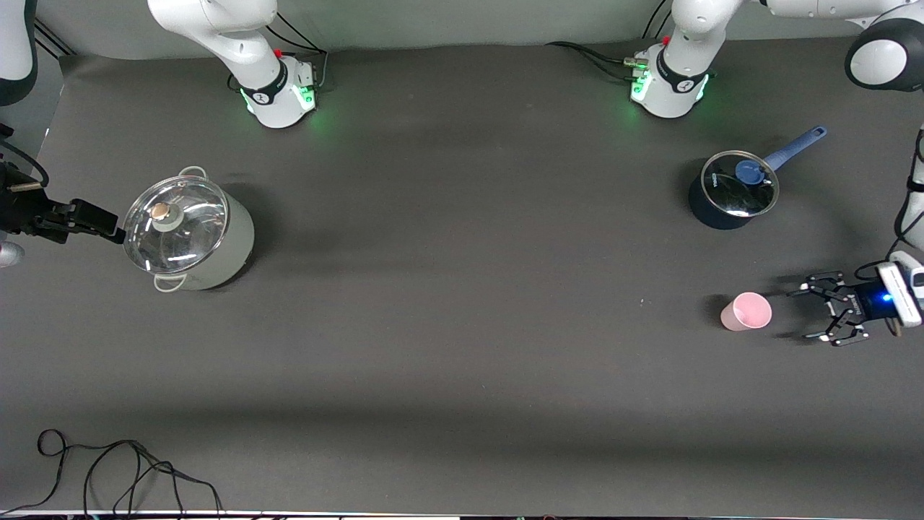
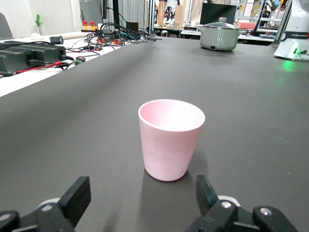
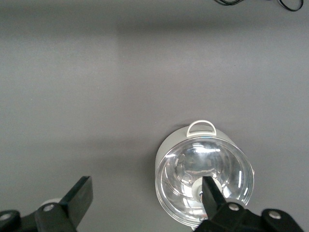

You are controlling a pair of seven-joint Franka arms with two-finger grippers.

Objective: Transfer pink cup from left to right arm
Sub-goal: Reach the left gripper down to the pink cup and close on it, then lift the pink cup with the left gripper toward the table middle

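Both grippers open and empty: left gripper [image 1: 823, 312] low, just beside upright small pale-pink plastic cup [image 1: 746, 311] at its table end, lined up to grasp; right gripper [image 1: 94, 220] waits by lidded grey-green steel pot [image 1: 189, 231].

Robotics laboratory: test bench.
Dark matte table [image 1: 462, 325] with two white arm bases [image 1: 281, 94] bolted along one edge, green status lights lit; beside the table, a white bench with power supply [image 2: 29, 50] and tangled cables [image 2: 111, 34]; near it, monitors [image 2: 217, 12] and further work desks.
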